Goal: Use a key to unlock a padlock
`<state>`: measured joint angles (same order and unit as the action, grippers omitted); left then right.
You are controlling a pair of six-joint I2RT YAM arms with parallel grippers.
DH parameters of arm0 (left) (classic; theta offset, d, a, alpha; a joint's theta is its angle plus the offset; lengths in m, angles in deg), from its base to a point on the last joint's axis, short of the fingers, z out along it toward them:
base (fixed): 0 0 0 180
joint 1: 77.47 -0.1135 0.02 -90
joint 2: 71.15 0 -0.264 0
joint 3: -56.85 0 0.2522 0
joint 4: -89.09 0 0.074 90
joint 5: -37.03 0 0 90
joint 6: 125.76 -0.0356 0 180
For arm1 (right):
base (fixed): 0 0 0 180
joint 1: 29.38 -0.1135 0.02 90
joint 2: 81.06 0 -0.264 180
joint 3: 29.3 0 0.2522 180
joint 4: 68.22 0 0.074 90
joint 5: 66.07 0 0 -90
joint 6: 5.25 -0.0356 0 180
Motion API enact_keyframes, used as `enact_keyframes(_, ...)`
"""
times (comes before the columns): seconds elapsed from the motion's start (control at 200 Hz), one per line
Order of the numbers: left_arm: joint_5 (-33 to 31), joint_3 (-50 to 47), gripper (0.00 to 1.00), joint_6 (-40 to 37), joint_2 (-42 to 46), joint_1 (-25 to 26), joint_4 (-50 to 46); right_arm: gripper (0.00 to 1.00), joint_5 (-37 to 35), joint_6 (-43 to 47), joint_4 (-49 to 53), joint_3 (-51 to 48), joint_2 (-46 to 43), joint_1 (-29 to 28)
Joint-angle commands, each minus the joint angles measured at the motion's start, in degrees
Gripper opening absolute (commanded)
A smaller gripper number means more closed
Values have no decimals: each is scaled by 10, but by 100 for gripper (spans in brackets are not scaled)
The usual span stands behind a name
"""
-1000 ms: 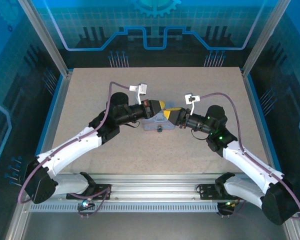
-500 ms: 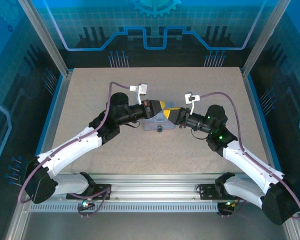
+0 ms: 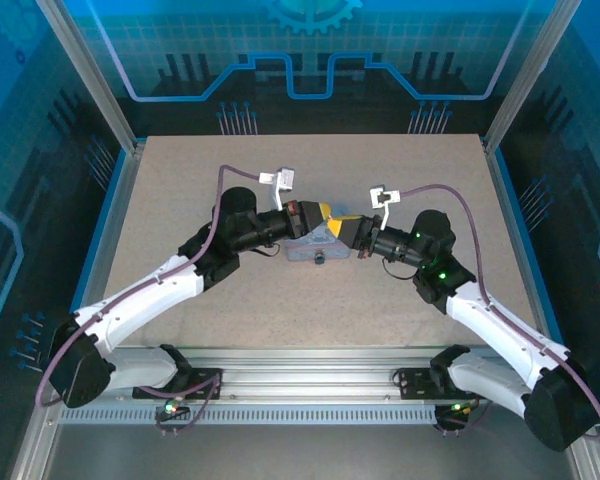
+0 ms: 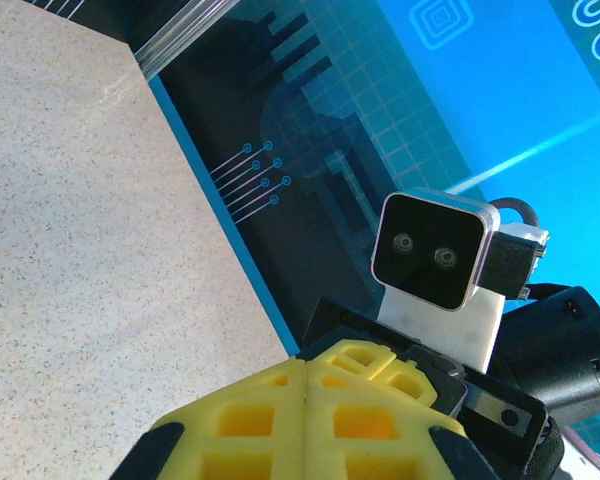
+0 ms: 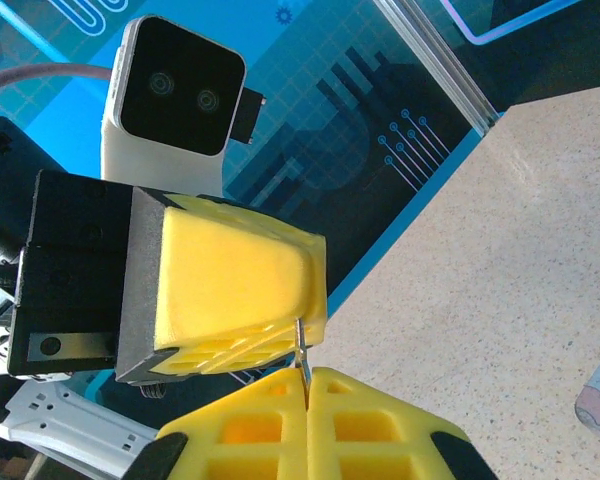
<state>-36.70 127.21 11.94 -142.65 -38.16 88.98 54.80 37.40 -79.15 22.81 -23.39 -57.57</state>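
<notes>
Left pincer faces right pincer tip-to-tip (both closed).

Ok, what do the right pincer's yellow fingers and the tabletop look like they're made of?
Fingers of the right pincer: matte yellow plastic, probably 3D-printed, judging by the open lattice of square cells.
Tabletop: beige with fine dark speckles and a faint sheen. It looks like stone-look laminate or composite, but I can't tell which.

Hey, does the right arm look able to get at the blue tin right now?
Probably yes: the right gripper sits shut high above the tin, though the left gripper crowds it.
</notes>
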Motion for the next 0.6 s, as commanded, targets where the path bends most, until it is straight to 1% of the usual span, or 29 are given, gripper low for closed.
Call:
enact_keyframes(0.0,-9,-11,8,-5,19,5,-1,0,-2,29,7,12,-16,-4)
enact_keyframes(0.145,-20,-11,27,-13,27,5,-21,0,-4,51,43,19,-21,-5)
enact_keyframes(0.185,-24,-11,33,-15,30,5,-27,0,-6,58,54,21,-22,-4)
enact_keyframes(0.26,-32,-13,37,-18,37,5,-38,0,-8,68,70,22,-25,-5)
enact_keyframes(0.34,-43,-14,44,-21,43,4,-56,0,-12,78,86,24,-27,-4)
enact_keyframes(0.395,-47,-11,45,-24,47,4,-69,0,-15,86,89,25,-29,-4)
enact_keyframes(0.5,-64,-8,50,-21,54,3,-100,0,-42,128,172,48,-31,-6)
enact_keyframes(0.595,-83,-7,51,-15,63,0,-131,0,-111,197,267,85,-33,-14)
